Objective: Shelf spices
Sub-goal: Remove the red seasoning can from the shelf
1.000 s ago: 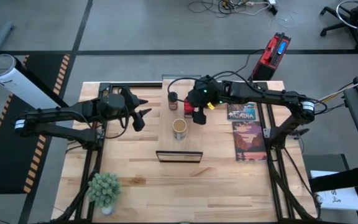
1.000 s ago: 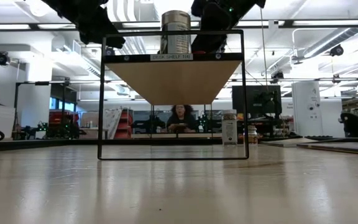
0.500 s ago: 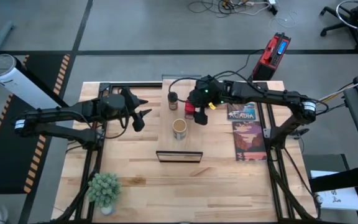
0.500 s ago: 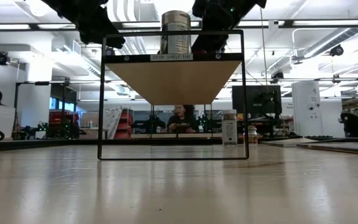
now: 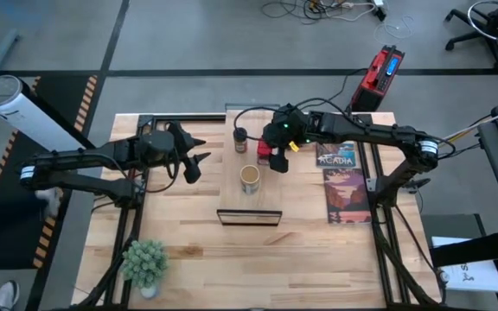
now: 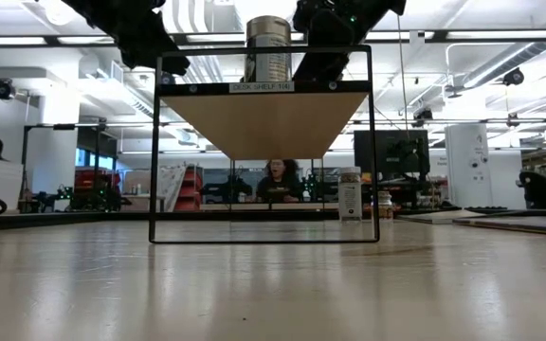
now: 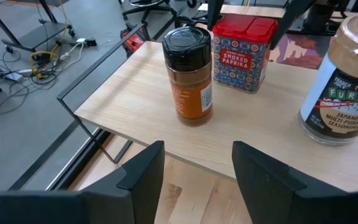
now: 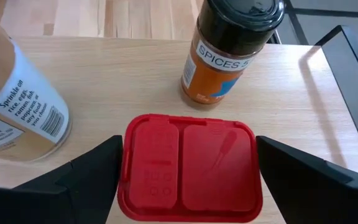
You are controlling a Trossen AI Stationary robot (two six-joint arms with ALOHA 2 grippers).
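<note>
— Pincer state on the right arm? 
— Right pincer [image 5: 274, 161] is spread wide, one finger [image 8: 86, 171] on each side of the red tin [image 8: 189, 168] with no gap left on either side; the tin is gripped. The tin stands upright on the shelf [image 5: 232, 194], lid up, its long side running 9 to 3 in the right wrist view.

— And the left pincer?
— Left pincer [image 5: 197, 164] is held about half spread and empty over the bench [image 5: 188, 229], at 9 o'clock from the shelf, pointed toward it.

— Where are the jars placed?
— The black-lidded jar [image 5: 240, 138] is set upright near the shelf's 12 o'clock edge, close beside the tin and apart from it. The tan-topped jar [image 5: 250, 179] is stood upright at mid-shelf, at 6 o'clock from both.

— Edges and free room?
— The shelf's long axis is laid 12 to 6 in the high view, its dark front edge at 6. Bare board is seen between the tan-topped jar and that edge. A game box [image 5: 342, 183] lies on the bench at 3 o'clock, and a small plant [image 5: 145, 262] at 7 o'clock.
</note>
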